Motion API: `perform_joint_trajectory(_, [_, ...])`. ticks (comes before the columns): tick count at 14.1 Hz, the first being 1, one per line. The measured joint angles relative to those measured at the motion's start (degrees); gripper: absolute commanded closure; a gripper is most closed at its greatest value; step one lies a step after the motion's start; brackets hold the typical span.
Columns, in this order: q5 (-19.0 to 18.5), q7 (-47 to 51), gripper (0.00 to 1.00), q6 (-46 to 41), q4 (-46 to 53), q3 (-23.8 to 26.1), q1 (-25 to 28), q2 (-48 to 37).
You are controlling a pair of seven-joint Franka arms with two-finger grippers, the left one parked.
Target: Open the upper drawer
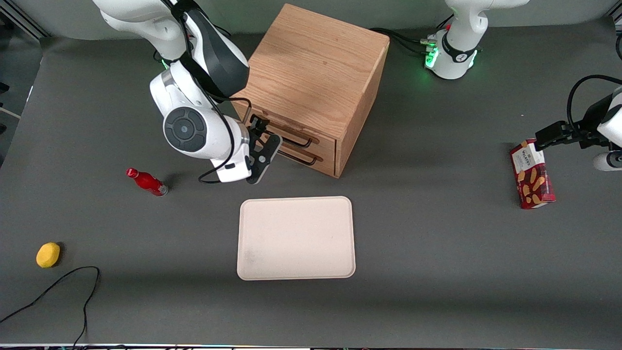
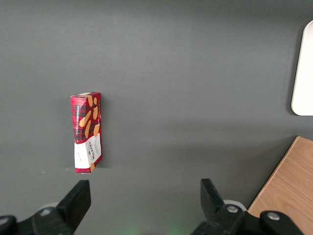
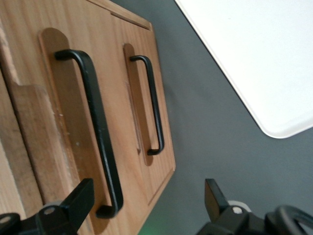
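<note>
The wooden cabinet stands at the back middle of the table. Its upper drawer looks closed, its front level with the lower drawer beneath it. In the right wrist view the upper drawer's black wire handle is close and large, and the lower drawer's handle lies nearer the table. My right gripper is open, right in front of the drawer fronts, at the working arm's end of the upper handle. That handle end sits just inside one finger, untouched; the gripper holds nothing.
A beige tray lies flat nearer the front camera than the cabinet. A red bottle, a yellow round object and a black cable lie toward the working arm's end. A red biscuit box lies toward the parked arm's end.
</note>
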Motion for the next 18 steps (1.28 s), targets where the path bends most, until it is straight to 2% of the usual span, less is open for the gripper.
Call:
perform_joint_trajectory(3, [2.0, 0.7, 0.00, 0.0, 0.0, 0.0, 0.2, 0.7])
perform_joint_trajectory(9, [2.4, 1.7, 0.00, -0.1, -0.5, 0.0, 2.0, 1.0])
perform_joint_trajectory(18, [3.2, 1.7, 0.00, 0.4, -0.6, -0.1, 2.1, 2.4])
